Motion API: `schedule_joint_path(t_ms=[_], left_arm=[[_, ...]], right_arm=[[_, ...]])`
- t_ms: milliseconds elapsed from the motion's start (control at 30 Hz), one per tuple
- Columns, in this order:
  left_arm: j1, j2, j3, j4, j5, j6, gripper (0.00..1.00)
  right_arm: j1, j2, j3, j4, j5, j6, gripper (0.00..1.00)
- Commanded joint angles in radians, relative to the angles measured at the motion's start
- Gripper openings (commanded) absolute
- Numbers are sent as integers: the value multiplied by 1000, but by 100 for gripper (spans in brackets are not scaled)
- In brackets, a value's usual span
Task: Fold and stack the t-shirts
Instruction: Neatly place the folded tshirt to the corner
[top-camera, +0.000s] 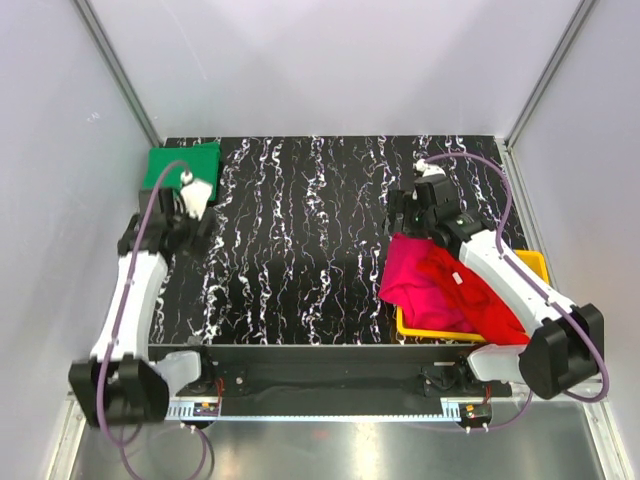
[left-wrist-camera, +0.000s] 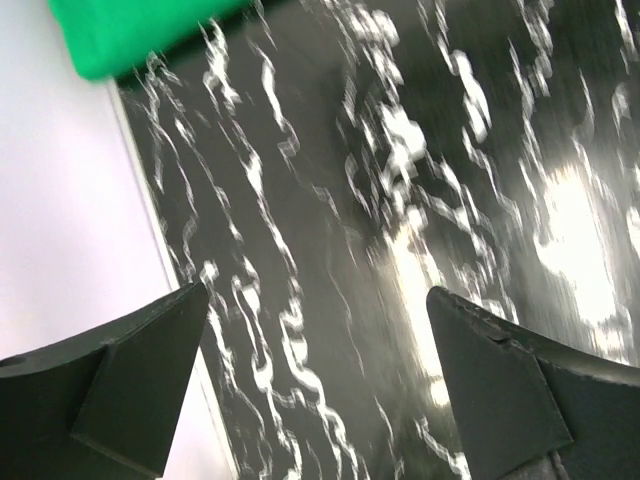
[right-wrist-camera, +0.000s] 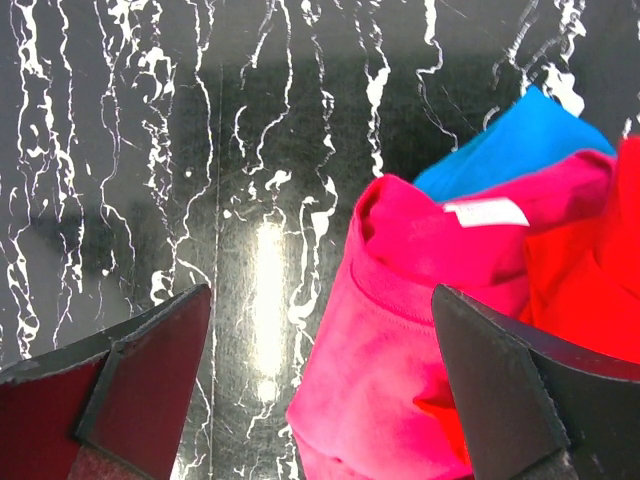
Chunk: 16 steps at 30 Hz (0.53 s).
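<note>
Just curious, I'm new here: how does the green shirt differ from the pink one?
The green t-shirt is folded flat; the magenta-pink t-shirt is crumpled. Green lies at the far-left corner of the table; pink spills over the yellow tray. Both are plain single-colour cloth.

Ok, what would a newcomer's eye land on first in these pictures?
The bright heap on the right: a magenta-pink t-shirt spilling out of the yellow tray, a red t-shirt beside it, a blue t-shirt peeking out behind, the right arm's open fingers above. Next, the green t-shirt folded in the far left corner.
</note>
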<state>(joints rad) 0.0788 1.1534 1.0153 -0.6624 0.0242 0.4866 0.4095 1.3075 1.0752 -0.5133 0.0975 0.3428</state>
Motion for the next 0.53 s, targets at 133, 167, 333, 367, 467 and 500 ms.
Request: schedule_joint_path(t_ms=[133, 167, 333, 367, 467, 500], left_arm=[[1, -277, -220, -140, 80, 86, 99], [1, -315, -234, -146, 83, 83, 99], [1, -380, -299, -158, 83, 29, 99], [3, -391, -303, -163, 83, 21, 99], [3, -409, -311, -170, 86, 4, 99], [1, -415, -313, -172, 91, 3, 99]], right_arm=[[-8, -163, -112, 28, 38, 62, 100], [-8, -197, -127, 38, 33, 68, 100], [-8, -269, -201, 85, -14, 71, 100], [-8, -286, -208, 88, -21, 67, 100], [-8, -316, -238, 117, -38, 52, 100], [-6, -323, -239, 114, -45, 45, 100]])
